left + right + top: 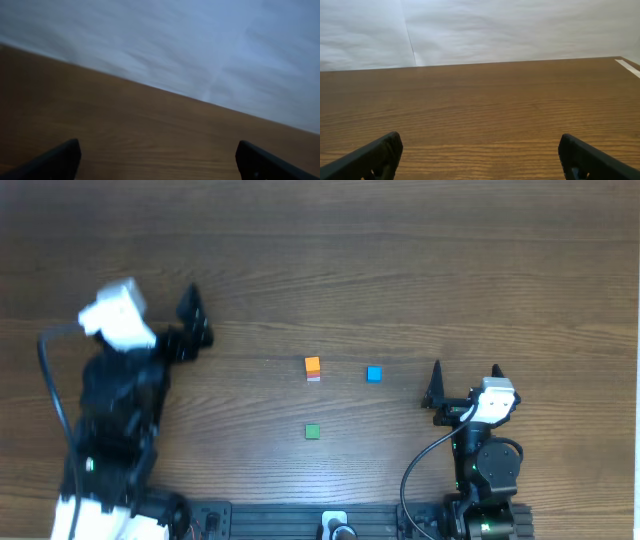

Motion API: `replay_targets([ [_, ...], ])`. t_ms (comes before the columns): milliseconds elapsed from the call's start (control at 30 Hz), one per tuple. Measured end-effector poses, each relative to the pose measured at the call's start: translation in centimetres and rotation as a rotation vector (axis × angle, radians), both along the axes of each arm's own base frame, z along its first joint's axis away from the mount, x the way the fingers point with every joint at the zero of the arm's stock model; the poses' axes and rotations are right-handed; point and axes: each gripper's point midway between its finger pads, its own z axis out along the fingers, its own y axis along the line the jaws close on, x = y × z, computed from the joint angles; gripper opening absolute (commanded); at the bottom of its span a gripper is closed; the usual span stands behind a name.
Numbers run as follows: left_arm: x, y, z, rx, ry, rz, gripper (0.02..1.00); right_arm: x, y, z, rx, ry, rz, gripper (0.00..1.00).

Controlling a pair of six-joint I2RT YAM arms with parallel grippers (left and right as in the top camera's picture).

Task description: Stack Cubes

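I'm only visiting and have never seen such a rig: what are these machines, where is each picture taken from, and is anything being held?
These are two small robot arms on a wooden table. One picture looks straight down from above: the left arm stands at its left, the right arm at its right. The other two come from a camera on each arm's wrist, looking across the table; the dark shapes in the bottom corners are that arm's own jaws. Both pairs stand wide apart with nothing between them, so nothing is held. Between the arms lie small cubes: an orange cube, a blue cube to its right, and a green cube nearer the arms' bases. A pale sliver shows at the orange cube's edge; I cannot tell what it is.
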Motion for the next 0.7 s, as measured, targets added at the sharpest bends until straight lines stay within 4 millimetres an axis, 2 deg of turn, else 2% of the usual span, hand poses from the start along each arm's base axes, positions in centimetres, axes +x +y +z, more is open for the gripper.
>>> replay_targets([
  [100,-2.1,1.5,-1.5,0.063,-0.039,0.016,1.0,0.0,0.0,0.0,-0.001,0.0,0.0,0.993],
  [233,-3.9,2.5,-3.1,0.113,-0.077,0.021,1.0,0.0,0.0,0.0,0.0,0.0,0.0,0.991],
  [467,-5.2,1.9,-4.8,0.197,-0.154,-0.051,1.0,0.0,0.0,0.0,0.0,0.0,0.0,0.991],
  [700,-5.1,1.1,-7.0,0.235,-0.22,-0.091,1.0,0.0,0.0,0.0,0.0,0.0,0.0,0.991],
])
